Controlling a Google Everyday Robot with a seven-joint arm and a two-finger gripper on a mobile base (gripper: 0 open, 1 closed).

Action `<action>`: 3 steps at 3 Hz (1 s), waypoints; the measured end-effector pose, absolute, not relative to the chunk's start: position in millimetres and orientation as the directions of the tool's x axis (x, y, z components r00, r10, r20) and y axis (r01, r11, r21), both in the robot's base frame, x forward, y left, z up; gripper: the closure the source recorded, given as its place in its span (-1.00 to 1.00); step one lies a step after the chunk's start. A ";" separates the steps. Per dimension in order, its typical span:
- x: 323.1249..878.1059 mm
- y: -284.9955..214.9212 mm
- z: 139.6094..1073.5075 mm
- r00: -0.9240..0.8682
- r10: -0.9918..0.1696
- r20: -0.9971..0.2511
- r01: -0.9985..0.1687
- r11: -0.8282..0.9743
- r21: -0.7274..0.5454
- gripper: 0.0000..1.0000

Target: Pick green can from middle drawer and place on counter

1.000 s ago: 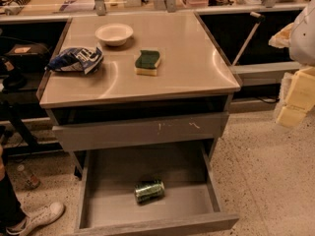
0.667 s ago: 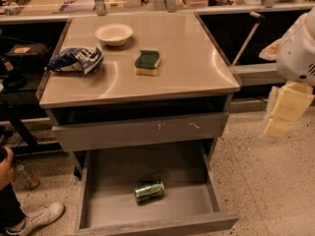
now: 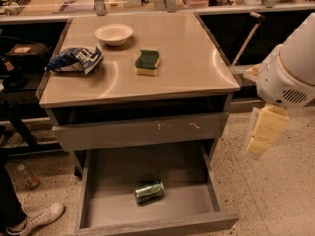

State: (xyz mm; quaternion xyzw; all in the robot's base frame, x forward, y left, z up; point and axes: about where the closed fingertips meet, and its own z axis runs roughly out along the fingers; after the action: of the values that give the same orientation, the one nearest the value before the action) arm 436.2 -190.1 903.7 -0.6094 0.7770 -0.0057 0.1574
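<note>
nothing done yet: the green can (image 3: pixel 149 191) lies in the middle drawer (image 3: pixel 101 200), down-left of the gripper (image 3: pixel 265 132), counter (image 3: pixel 197 68) up-left; the gripper is open and empty.

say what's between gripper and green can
Camera view: speckled floor and the middle drawer's right wall; the gripper hangs right of the counter, the green can lies inside.

You have pincer (image 3: pixel 258 146) hanging just off worktop (image 3: pixel 197 68) corner, lower in view. On worktop: sponge (image 3: pixel 147 62) nearest pincer, bowl (image 3: pixel 113 33) farther, crumpled bag (image 3: pixel 76 59) farthest, at opposite edge. All three apart.
</note>
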 end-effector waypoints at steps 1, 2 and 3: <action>426.3 -185.1 884.4 -0.212 -0.950 -0.228 -0.949 0.256 -0.186 -1.00; 416.9 -176.2 846.8 -0.231 -0.945 -0.231 -0.952 0.269 -0.148 -1.00; 404.0 -167.2 749.2 -0.275 -0.938 -0.213 -0.954 0.294 -0.062 -1.00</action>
State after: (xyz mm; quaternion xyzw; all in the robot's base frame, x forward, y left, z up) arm 404.0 -167.2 749.2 -0.5927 0.7976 0.0386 0.1046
